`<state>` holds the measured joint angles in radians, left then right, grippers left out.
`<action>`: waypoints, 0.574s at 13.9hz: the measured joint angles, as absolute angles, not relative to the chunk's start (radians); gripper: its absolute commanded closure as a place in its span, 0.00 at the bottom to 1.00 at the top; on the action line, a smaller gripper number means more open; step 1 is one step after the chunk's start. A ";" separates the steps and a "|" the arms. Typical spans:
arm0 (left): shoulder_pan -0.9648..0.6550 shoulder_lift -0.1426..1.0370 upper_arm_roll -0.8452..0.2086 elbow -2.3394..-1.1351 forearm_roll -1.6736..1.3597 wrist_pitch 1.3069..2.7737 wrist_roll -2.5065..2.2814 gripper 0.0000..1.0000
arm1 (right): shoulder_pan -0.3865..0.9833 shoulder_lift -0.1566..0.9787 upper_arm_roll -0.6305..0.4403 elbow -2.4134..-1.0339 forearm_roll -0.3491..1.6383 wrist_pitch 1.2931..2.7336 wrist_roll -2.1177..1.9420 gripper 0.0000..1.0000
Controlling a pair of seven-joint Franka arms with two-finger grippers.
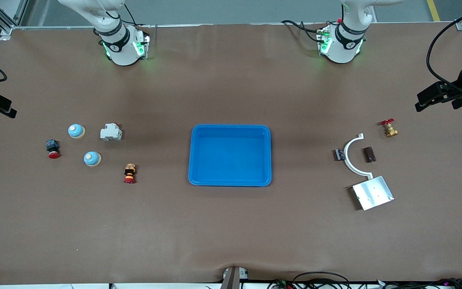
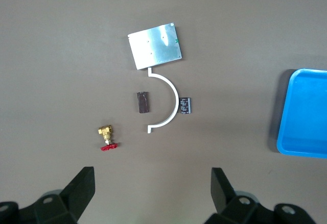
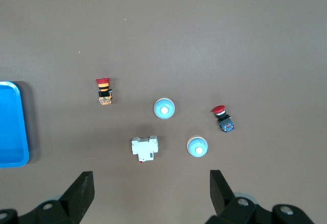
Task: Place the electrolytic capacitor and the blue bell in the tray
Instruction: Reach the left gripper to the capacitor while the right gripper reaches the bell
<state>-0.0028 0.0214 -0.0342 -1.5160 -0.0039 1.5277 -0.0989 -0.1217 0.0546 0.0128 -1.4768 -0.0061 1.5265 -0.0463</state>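
Desk, toward the right arm's end: two blue bells (image 1: 76,131) (image 1: 92,159) among switches, under the right claw (image 3: 150,193), jaws released. Centre: tray (image 1: 230,181), nothing in it. Toward the left arm's end: electrolytic capacitor (image 1: 339,154) just beside a white arc bracket (image 1: 351,164), left claw (image 2: 152,193) released above (bracket may snag the fingers; twin bells invite a wrong pick).

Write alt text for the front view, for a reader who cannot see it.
An empty blue tray sits mid-table. Toward the right arm's end lie two blue bells, a white block and two red-capped buttons; toward the left arm's end, a capacitor, white arc, metal plate and brass valve.
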 measured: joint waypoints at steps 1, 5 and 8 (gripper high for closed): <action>-0.003 0.021 -0.034 -1.516 -0.004 1.528 -0.099 0.00 | -0.122 0.054 0.013 -1.477 -0.006 1.527 -0.046 0.00; -0.002 0.022 -0.034 -1.517 -0.004 1.528 -0.099 0.00 | -0.122 0.053 0.013 -1.474 -0.006 1.527 -0.046 0.00; 0.008 0.028 -0.030 -1.521 -0.004 1.528 -0.099 0.00 | -0.122 0.053 0.012 -1.474 -0.006 1.527 -0.046 0.00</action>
